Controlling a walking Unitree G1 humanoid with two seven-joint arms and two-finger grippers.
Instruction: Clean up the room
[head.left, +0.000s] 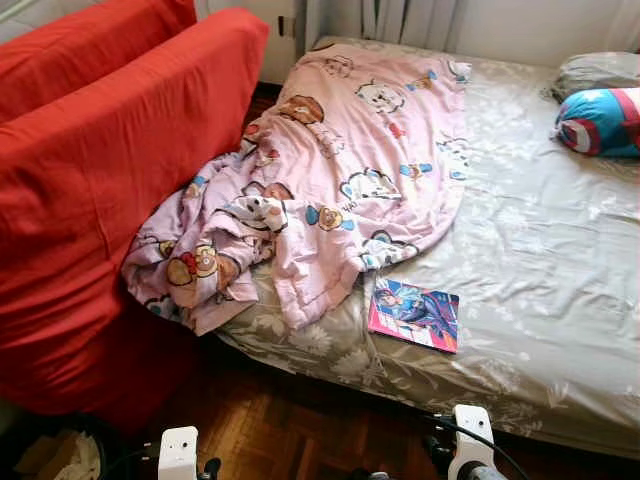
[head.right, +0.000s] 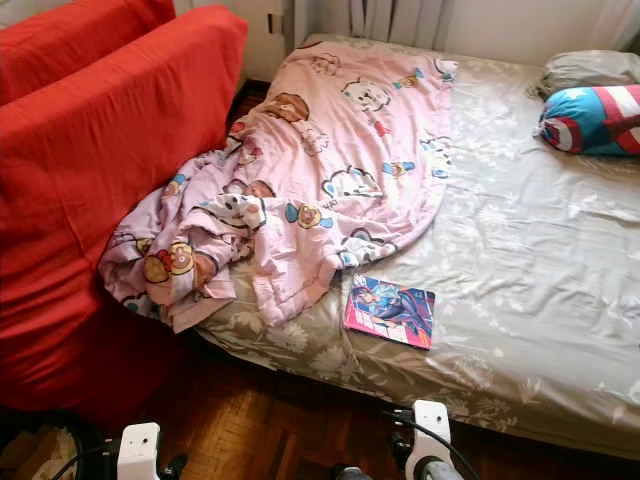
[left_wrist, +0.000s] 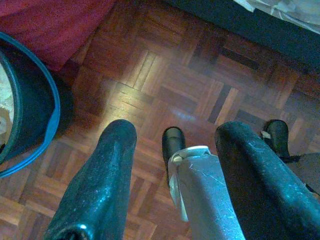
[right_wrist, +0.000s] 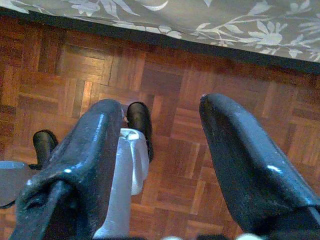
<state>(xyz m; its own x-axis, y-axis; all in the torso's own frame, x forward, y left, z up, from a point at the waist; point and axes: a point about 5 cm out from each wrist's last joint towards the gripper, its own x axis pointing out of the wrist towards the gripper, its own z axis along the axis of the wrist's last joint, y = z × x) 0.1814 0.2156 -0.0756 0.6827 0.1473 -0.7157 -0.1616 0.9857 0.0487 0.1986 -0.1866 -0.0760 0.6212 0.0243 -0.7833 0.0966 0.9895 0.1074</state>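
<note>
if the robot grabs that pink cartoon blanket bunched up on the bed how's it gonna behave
The pink blanket looks thin and crumpled into soft folds, so it will likely go floppy and drape rather than hold shape. One corner already hangs off the mattress edge beside the red sofa, so a pull may drag it floorward. Its edge lies close to the comic book, which could shift along.

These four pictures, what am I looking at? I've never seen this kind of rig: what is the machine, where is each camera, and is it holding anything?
A humanoid robot stands at a bed. The two wide pictures come from its head camera, looking down. On the bed lie a crumpled pink cartoon blanket, a comic book near the edge, and a blue and red pillow; a red sofa stands to the left. The other two come from wrist cameras. The left gripper and right gripper hang open over the parquet floor, holding nothing. A blue-rimmed bin sits nearby.
</note>
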